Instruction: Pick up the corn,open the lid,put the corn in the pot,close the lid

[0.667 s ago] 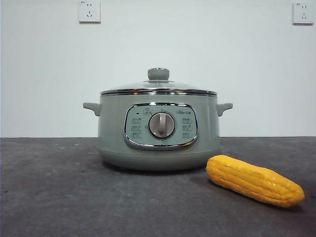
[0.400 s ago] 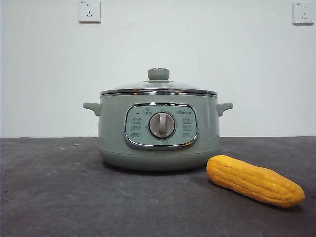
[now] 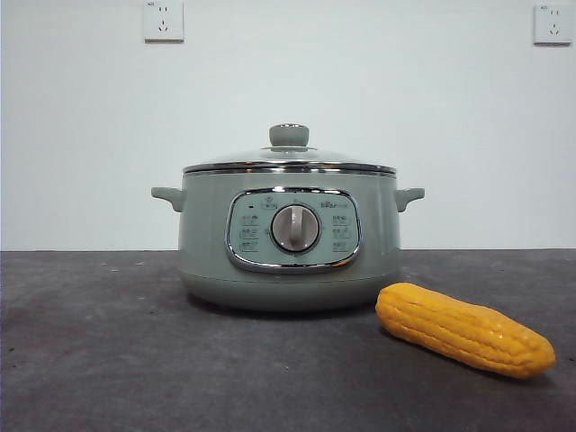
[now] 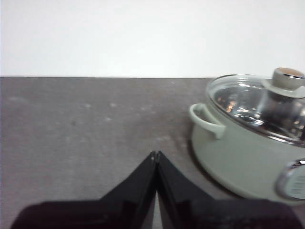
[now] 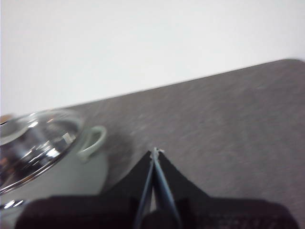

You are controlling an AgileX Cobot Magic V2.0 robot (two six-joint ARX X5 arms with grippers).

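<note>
while the corn (image 3: 463, 328) lies on its side on the dark grey surface (image 3: 99, 360), just beside the pot (image 3: 290, 243) at its front right and a little nearer the front camera, a narrow strip of surface shows between the two. the cob is tilted, its blunter end pointing toward the pot's base and its tapered end running away from the pot. the pot stands upright in the middle of the surface, its chrome-framed control panel and round dial (image 3: 295, 228) facing the front camera and one small handle at each side. the lid (image 3: 289, 158) sits closed on the pot's rim, its green knob upright at the top. to one side of the pot and above the surface, near one handle, the left gripper (image 4: 155, 155) hangs with its jaws pressed together, holding nothing. to the pot's other side the right gripper (image 5: 155, 151) likewise hangs above bare surface near the other handle, its jaws pressed together on nothing. behind the pot rises a white wall (image 3: 405, 108) with two sockets, one (image 3: 163, 20) high to the pot's left and another (image 3: 552, 22) high to its right.
</note>
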